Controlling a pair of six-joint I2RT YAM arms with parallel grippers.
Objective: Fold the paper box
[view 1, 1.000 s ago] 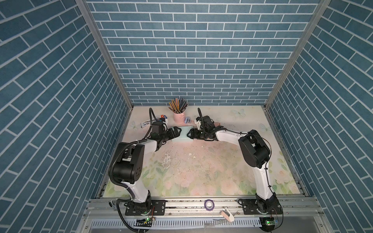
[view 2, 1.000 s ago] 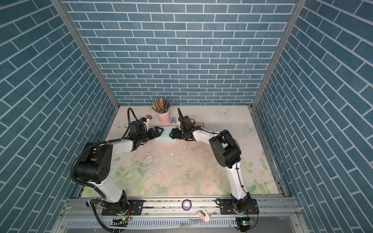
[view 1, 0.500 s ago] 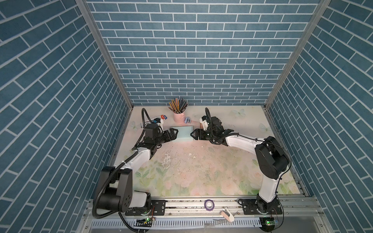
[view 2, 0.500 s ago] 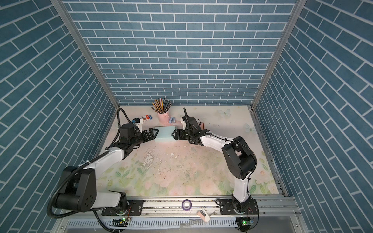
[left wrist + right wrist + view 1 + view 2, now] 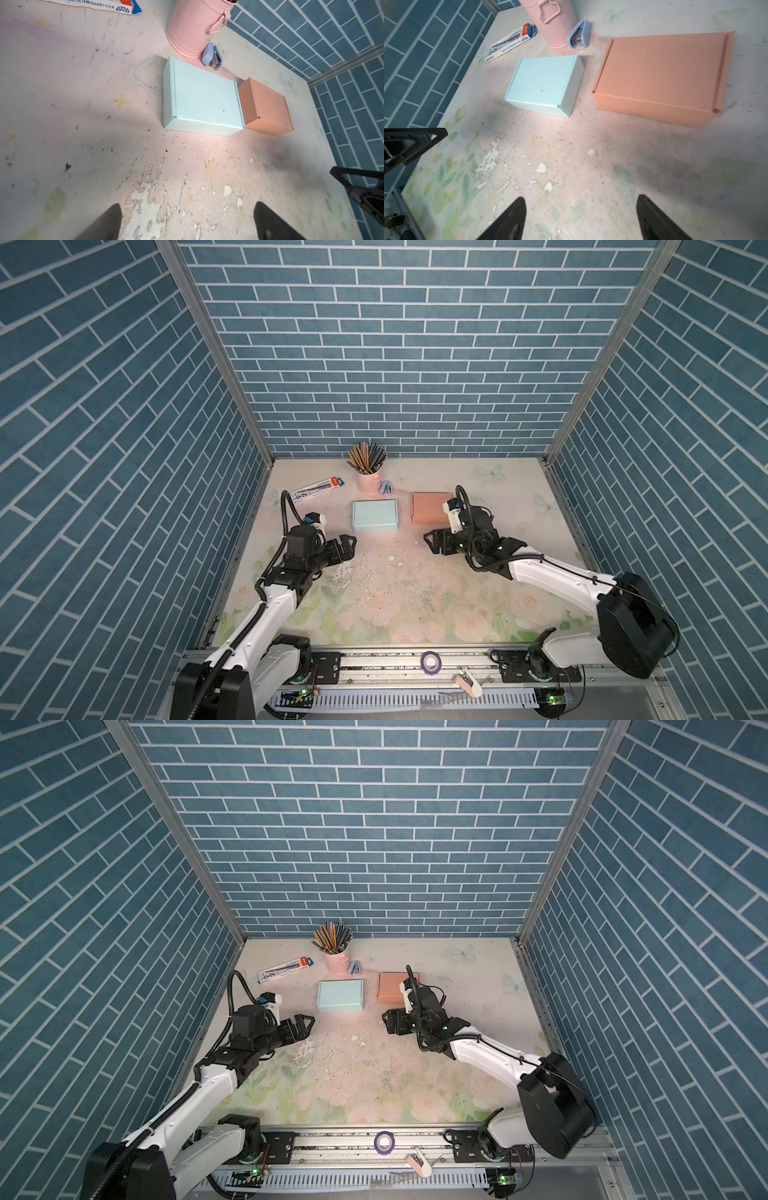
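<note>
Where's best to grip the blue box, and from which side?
Probably its left and right walls near the front, from above. The blue box lies flat and closed, with no lip; cup and stapler crowd its back, the orange box leaves a gap. Unsure the jaws span it.

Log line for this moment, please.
light blue paper box: closed, untouched | left end effector: open, empty | right end effector: open, empty

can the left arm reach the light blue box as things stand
Probably yes: the left gripper is open, facing the light blue box, with only bare table between them.
</note>
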